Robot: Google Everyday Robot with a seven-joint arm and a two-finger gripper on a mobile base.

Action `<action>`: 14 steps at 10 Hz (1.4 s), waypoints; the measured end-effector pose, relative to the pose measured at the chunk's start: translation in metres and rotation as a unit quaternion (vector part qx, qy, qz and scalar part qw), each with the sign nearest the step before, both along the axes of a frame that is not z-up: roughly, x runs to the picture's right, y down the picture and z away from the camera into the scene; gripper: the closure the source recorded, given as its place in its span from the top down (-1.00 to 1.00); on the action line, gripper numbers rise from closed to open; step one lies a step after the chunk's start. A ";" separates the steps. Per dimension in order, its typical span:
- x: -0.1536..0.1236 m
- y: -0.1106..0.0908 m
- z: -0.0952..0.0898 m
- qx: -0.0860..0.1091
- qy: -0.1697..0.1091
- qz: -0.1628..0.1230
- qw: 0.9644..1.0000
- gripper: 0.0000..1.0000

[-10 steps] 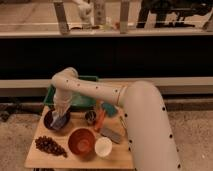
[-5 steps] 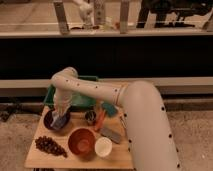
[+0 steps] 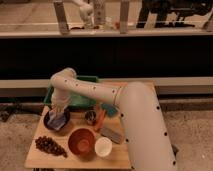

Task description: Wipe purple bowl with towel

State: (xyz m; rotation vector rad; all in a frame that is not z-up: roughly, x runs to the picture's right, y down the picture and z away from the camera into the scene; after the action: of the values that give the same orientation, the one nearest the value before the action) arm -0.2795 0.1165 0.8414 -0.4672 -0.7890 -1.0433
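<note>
The purple bowl (image 3: 51,123) sits at the left of the wooden table (image 3: 35,156). A pale blue-grey towel (image 3: 58,119) lies inside it. My white arm reaches from the lower right, bends at the far left and comes down over the bowl. My gripper (image 3: 59,108) is at the bowl's far rim, right on the towel.
A green tray (image 3: 82,100) stands behind the bowl. An orange bowl (image 3: 82,140), a white cup (image 3: 103,147), a bunch of dark grapes (image 3: 49,146), a small dark can (image 3: 90,117), a carrot (image 3: 100,120) and a grey sponge (image 3: 114,134) lie on the table.
</note>
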 end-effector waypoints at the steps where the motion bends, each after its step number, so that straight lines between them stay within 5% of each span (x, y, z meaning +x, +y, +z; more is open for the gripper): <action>1: -0.004 0.000 0.001 0.000 -0.007 0.000 1.000 -0.94; 14: -0.003 0.001 0.002 0.000 -0.006 0.001 1.000 -0.94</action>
State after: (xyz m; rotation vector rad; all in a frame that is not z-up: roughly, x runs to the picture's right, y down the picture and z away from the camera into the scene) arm -0.2821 0.1173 0.8431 -0.4614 -0.8002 -1.0455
